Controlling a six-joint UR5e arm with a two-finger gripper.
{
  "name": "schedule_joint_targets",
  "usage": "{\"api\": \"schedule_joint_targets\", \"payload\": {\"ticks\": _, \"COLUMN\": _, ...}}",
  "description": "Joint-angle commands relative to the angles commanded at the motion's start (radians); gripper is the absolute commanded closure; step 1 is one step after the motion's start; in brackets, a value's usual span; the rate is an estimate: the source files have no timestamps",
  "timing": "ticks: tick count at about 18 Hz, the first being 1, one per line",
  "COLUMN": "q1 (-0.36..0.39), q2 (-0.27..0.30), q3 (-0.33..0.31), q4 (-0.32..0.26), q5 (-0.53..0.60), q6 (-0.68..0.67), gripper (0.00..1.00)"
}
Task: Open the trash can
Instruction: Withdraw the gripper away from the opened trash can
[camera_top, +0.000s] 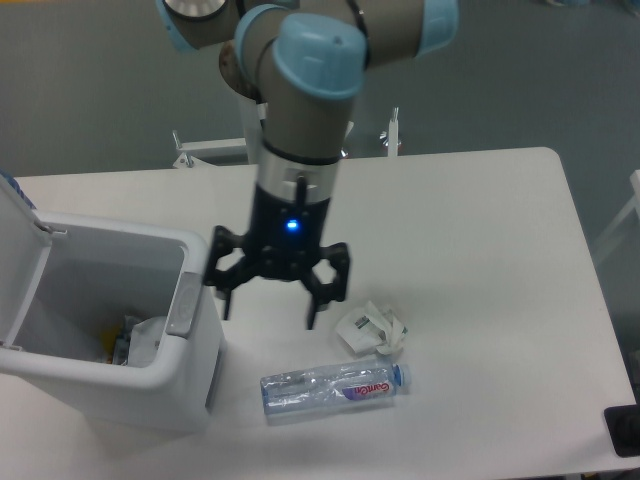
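At table's left edge: trash can (110, 330), lid upright on far-left side, bin open. Just right of grey latch (183, 303): gripper (268, 305), fingers spread wide, holding nothing. Best moved further right, clear of bottle (335, 385) and crumpled wrapper (370, 326).
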Motion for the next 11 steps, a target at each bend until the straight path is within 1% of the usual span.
{"api": "schedule_joint_targets", "payload": {"ticks": 2, "q1": 0.032, "q2": -0.027, "q3": -0.014, "q4": -0.003, "q5": 0.003, "q6": 0.066, "gripper": 0.0}}
{"api": "schedule_joint_targets", "payload": {"ticks": 3, "q1": 0.064, "q2": -0.052, "q3": -0.026, "q4": -0.005, "q5": 0.021, "q6": 0.116, "gripper": 0.0}}
{"api": "schedule_joint_targets", "payload": {"ticks": 4, "q1": 0.098, "q2": -0.067, "q3": -0.032, "q4": -0.005, "q5": 0.069, "q6": 0.165, "gripper": 0.0}}
{"api": "schedule_joint_targets", "payload": {"ticks": 6, "q1": 0.138, "q2": -0.104, "q3": -0.032, "q4": -0.005, "q5": 0.159, "q6": 0.258, "gripper": 0.0}}
{"api": "schedule_joint_targets", "payload": {"ticks": 8, "q1": 0.175, "q2": -0.141, "q3": -0.028, "q4": -0.009, "q5": 0.204, "q6": 0.345, "gripper": 0.0}}
{"api": "schedule_joint_targets", "payload": {"ticks": 11, "q1": 0.219, "q2": -0.17, "q3": -0.029, "q4": -0.009, "q5": 0.244, "q6": 0.489, "gripper": 0.0}}
